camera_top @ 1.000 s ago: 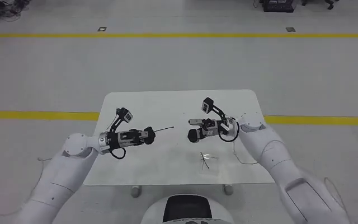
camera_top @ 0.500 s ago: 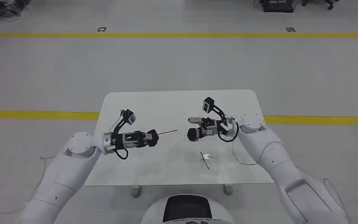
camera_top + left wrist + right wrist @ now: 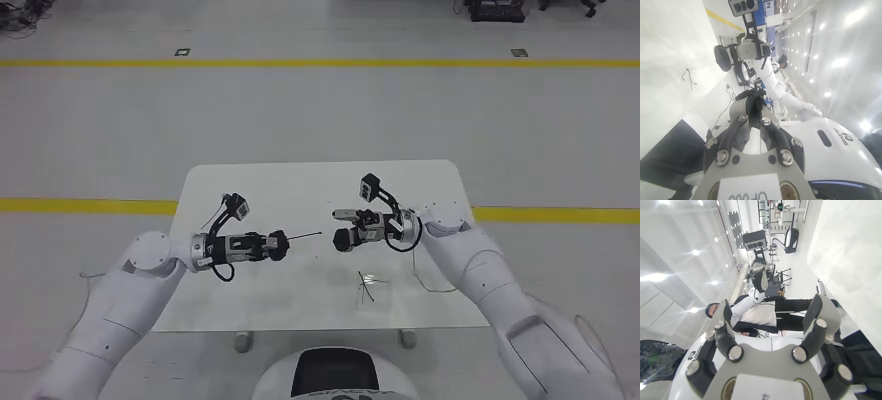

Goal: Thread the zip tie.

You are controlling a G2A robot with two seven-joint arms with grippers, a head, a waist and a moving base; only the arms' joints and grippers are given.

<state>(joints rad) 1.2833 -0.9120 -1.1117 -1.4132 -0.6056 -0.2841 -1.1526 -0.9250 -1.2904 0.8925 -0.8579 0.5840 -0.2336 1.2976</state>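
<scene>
Top view: white table (image 3: pixel 250 190) at frame centre, with both arms over it. The left gripper (image 3: pixel 279 243) is left of centre, clamped on a thin black zip tie (image 3: pixel 303 237). The tie sticks out roughly level from the fingertips, rising slightly to the right. Its tip points at the right gripper (image 3: pixel 341 226), near it but with a gap, not touching. In the left wrist view the fingers (image 3: pixel 738 107) are pressed together on the tie's dark end, and the other gripper is farther off beyond them. The right gripper is just right of centre and faces the left one, jaws wide apart. In the right wrist view its fingers (image 3: pixel 821 311) are spread far from each other. A loose bunch of spare ties (image 3: pixel 368 283) lies flat on the table, lower right of centre in the top view. It is below the right gripper in the frame, apart from both grippers and from the held tie. I can't tell how high the grippers are above the tabletop.
</scene>
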